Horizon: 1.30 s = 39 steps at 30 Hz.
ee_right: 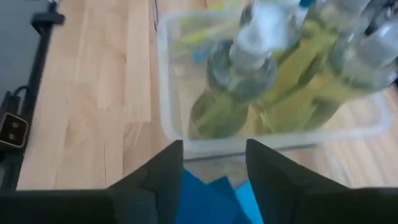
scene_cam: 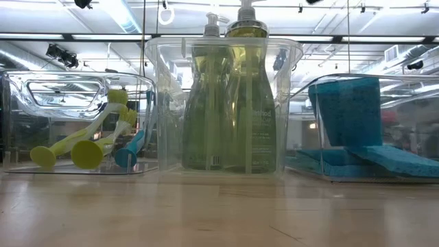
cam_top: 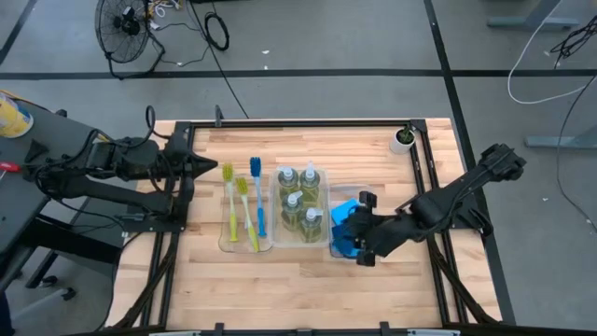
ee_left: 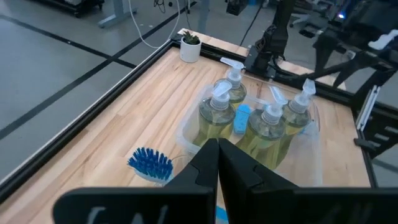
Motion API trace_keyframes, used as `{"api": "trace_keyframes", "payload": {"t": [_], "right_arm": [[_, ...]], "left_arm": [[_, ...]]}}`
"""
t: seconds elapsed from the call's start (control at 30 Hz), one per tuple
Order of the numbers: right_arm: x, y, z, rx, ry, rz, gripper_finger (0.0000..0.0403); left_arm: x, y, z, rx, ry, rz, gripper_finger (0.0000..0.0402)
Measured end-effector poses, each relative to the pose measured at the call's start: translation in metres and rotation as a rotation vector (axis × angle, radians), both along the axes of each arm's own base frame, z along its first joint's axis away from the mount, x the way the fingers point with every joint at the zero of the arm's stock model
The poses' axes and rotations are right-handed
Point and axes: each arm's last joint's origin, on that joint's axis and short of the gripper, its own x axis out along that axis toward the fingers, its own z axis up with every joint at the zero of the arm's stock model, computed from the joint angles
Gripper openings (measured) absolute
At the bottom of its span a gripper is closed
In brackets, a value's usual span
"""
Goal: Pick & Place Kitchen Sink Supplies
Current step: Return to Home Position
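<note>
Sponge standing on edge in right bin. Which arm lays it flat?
Right, likely. The right end effector, open, hangs over the right bin holding that sponge; the left end effector, shut, sits beyond the brush bin.

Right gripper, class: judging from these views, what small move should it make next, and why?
Probably close on the standing sponge, then lay it flat. The right gripper hangs open and empty over the blue sponges in the right bin; the brushes and soap bottles are binned too. The left gripper waits at the table's left edge.
</note>
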Motion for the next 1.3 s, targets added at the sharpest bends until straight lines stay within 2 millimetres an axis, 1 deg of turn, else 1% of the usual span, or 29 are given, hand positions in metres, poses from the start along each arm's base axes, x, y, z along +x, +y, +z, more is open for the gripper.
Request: {"api": "trace_keyframes", "payload": {"t": [0.07, 0.17, 0.3, 0.43, 0.47, 0.63, 0.8, 0.93, 1.13, 1.3], "right_arm": [[-0.004, -0.003, 0.007, -0.015, -0.031, 0.028, 0.0161], [-0.008, -0.005, 0.015, -0.049, -0.062, 0.079, 0.0125], [-0.009, -0.007, 0.018, -0.082, -0.06, 0.139, 0.0068], [-0.006, -0.008, 0.019, -0.045, -0.057, 0.185, 0.0014], [-0.005, -0.008, 0.019, -0.03, -0.07, 0.191, 0.0008], [0.002, -0.016, 0.01, 0.062, -0.193, 0.199, 0.0009], [0.001, -0.036, 0.001, 0.115, -0.305, 0.135, 0.0003], [-0.004, -0.052, -0.001, 0.125, -0.375, 0.088, 0.0002], [-0.012, -0.068, -0.002, 0.104, -0.479, 0.064, 0.0001], [-0.021, -0.08, -0.008, 0.114, -0.542, 0.023, 0.0001]], "left_arm": [[0.0, 0.0, 0.0, -0.015, -0.008, 0.009, 0.0016], [0.0, 0.0, 0.001, -0.021, -0.014, 0.015, 0.0016], [0.0, 0.001, 0.001, -0.009, -0.021, 0.043, 0.0016], [0.0, 0.002, 0.001, 0.005, -0.022, 0.073, 0.0016], [0.0, 0.002, 0.001, 0.005, -0.022, 0.073, 0.0016], [0.0, 0.002, 0.001, 0.026, -0.015, 0.068, 0.0016], [-0.001, 0.002, 0.002, 0.049, -0.01, 0.062, 0.0005], [-0.005, 0.002, 0.003, 0.09, -0.01, 0.032, 0.0004], [-0.018, 0.002, 0.008, 0.13, -0.054, -0.019, 0.0003], [-0.032, 0.002, 0.01, 0.143, -0.091, -0.055, 0.0003]]}}
